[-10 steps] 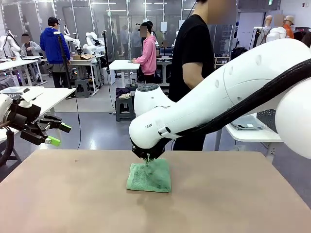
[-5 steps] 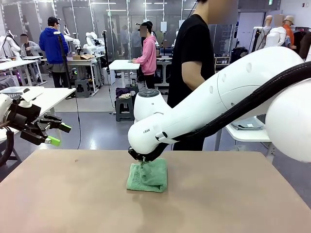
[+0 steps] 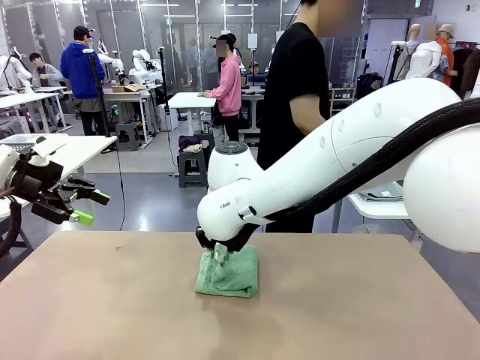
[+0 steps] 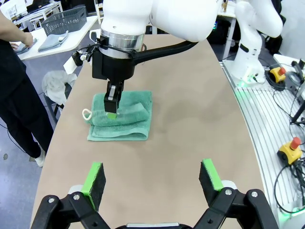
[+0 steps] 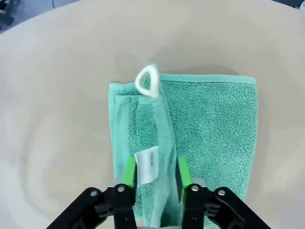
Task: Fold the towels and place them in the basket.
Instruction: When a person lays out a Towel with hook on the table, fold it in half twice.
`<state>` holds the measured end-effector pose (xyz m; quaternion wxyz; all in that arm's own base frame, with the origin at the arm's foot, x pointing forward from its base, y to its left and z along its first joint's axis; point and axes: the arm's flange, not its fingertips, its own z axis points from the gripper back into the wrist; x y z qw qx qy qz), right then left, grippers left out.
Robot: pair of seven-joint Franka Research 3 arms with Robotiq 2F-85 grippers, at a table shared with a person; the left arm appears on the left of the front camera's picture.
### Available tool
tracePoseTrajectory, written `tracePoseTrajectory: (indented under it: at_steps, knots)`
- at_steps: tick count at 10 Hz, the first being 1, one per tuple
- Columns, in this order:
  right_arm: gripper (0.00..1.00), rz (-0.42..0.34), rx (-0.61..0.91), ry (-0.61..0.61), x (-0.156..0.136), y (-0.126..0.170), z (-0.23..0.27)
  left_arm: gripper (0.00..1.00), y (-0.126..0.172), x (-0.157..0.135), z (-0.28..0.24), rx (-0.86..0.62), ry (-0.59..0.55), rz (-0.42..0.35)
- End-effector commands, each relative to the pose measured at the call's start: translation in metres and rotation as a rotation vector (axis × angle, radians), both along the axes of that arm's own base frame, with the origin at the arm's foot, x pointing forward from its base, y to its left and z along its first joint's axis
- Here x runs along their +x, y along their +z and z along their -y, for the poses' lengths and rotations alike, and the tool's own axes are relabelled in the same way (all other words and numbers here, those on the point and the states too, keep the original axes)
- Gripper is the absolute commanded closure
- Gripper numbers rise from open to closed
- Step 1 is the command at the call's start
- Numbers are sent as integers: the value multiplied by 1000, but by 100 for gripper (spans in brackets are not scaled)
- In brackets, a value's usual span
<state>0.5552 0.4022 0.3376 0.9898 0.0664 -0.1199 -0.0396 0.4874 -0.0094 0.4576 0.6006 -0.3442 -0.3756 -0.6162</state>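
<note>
A folded mint-green towel [image 3: 238,279] [image 4: 129,117] [image 5: 214,124] lies flat on the tan table [image 3: 112,307], its white loop [image 5: 147,82] at one corner. My right gripper [image 3: 219,259] [image 4: 112,106] [image 5: 156,174] points down onto the towel's left part. Its jaws stand apart, with the top fold and a white label between the green pads. My left gripper [image 3: 82,206] [image 4: 152,179] hangs open and empty off the table's left side, well away from the towel. The dark grey basket [image 4: 64,19] stands on a white side table beyond the far edge.
A person in black [image 3: 296,97] stands at the far side of the table, behind my right arm. A folded grey cloth [image 4: 52,42] lies beside the basket. Bare tabletop surrounds the towel on all sides.
My right gripper carried the raised towel edge leftward and down, then parted its jaws. The fold now sits bunched between them, partly raised off the towel. The left arm has not moved.
</note>
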Motion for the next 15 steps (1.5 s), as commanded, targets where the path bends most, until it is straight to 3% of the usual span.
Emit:
tracePoseTrajectory:
  at_steps: [1, 3, 4, 5, 6, 7, 9, 15]
  knots:
    - [40, 32, 35, -27, -2, 1, -3, 0, 1, -1, 0, 2, 7, 7]
    - [20, 42, 46, -9, -9, 7, -4, 0, 1, -1, 0, 2, 7, 7]
    - [26, 47, 49, 1, -14, 19, 1, 0, 1, -1, 0, 2, 7, 7]
    - [0, 39, 54, 3, -24, 32, 12, 0, 1, -1, 0, 2, 7, 7]
    - [6, 43, 63, 10, -36, 44, 26, 0, 1, -1, 0, 2, 7, 7]
    - [0, 26, 68, 20, -48, 54, 40, 0, 1, -1, 0, 2, 7, 7]
    - [0, 18, 75, 63, -68, 72, 68, 0, 1, -1, 0, 2, 7, 7]
    - [0, 13, 52, 56, -79, 96, 112, 0, 1, -1, 0, 2, 7, 7]
